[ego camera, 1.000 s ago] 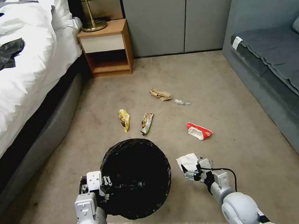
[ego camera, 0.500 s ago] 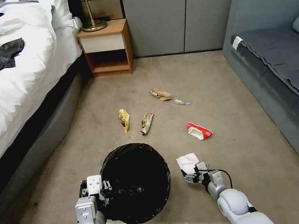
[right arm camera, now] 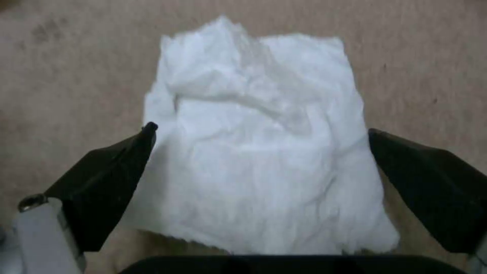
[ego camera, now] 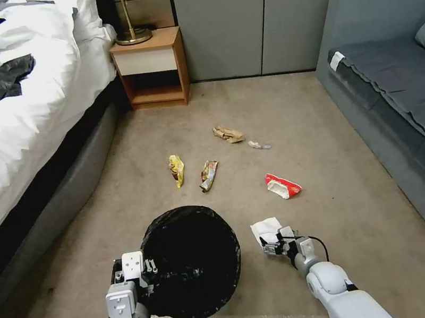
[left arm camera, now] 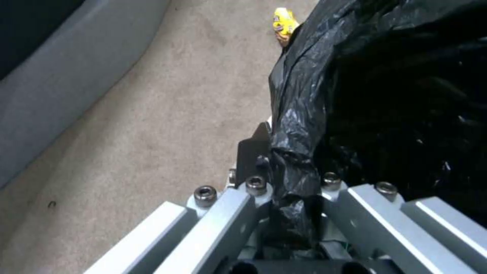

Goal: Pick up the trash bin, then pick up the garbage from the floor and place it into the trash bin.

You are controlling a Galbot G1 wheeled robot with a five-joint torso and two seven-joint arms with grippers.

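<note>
Left claw (ego camera: 146,277) pinches the trash bin (ego camera: 192,261) rim — right claw (right arm camera: 261,152) spread wide, straddling the white tissue (right arm camera: 258,148).

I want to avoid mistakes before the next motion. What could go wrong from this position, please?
1. The right gripper is open around the white tissue, which lies flat on the carpet. Closing may pinch only a thin layer, so the tissue could slip out.
2. The left gripper is shut on the trash bin at the crinkly black bag over its rim. The bag could perhaps slide or tear, and the bin might tilt.
</note>
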